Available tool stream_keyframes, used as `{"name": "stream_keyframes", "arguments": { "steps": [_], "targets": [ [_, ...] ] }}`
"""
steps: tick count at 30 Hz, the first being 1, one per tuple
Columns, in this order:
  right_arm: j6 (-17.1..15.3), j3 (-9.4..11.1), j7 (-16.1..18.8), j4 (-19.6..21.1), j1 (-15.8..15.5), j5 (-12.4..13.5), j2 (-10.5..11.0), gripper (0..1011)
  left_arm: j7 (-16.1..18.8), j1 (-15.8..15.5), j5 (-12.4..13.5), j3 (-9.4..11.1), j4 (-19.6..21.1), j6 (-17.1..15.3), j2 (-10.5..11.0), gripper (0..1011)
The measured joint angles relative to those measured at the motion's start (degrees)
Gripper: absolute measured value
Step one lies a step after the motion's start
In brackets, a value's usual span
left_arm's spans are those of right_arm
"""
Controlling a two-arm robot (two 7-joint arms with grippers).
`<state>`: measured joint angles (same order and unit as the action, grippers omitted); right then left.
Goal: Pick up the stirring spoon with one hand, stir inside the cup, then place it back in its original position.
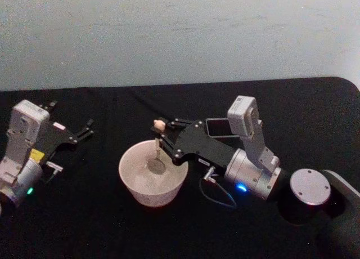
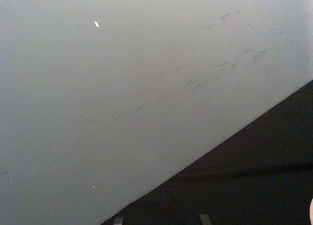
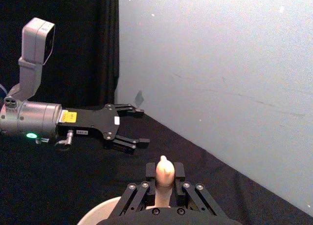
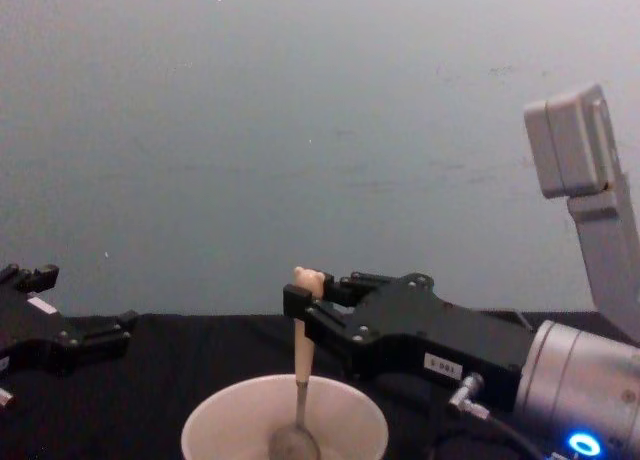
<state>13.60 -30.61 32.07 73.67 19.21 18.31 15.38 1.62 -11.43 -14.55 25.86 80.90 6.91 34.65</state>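
The black bench (image 1: 112, 231) runs back to a pale wall, and there is open surface between the cup (image 1: 130, 183) and the left end effector (image 1: 71, 114). That end effector hangs near the bench's left side with its fingers spread and nothing between them. The right end effector (image 1: 162, 132) reaches over the cup's far rim and pinches the beige handle of the stirring spoon (image 1: 157, 150). The spoon stands nearly upright with its metal bowl down inside the cup. The dark grey holder (image 1: 220, 128) sits just behind the right arm.
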Motion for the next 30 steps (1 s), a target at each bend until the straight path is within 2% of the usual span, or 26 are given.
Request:
{"name": "stream_keyframes", "arguments": {
  "steps": [5,10,19,24,30],
  "targets": [
    [0.08,0.64,-0.40,-0.12,-0.20,-0.34,-0.03,212,0.00,0.00,0.00,0.00,0.00,0.00,0.00,1002],
    [-0.26,1.56,-0.50,1.26,-1.24,-0.17,0.83,212,0.00,0.00,0.00,0.00,0.00,0.00,0.00,1001],
    [-1.56,2.77,0.57,7.61,-5.44,2.22,3.75,212,0.00,0.00,0.00,0.00,0.00,0.00,0.00,1001],
    [-1.87,2.01,2.10,10.60,-7.33,3.27,4.98,212,0.00,0.00,0.00,0.00,0.00,0.00,0.00,1001],
    [-1.83,0.28,2.68,11.13,-7.38,3.26,4.55,212,0.00,0.00,0.00,0.00,0.00,0.00,0.00,1001]
  ]
}}
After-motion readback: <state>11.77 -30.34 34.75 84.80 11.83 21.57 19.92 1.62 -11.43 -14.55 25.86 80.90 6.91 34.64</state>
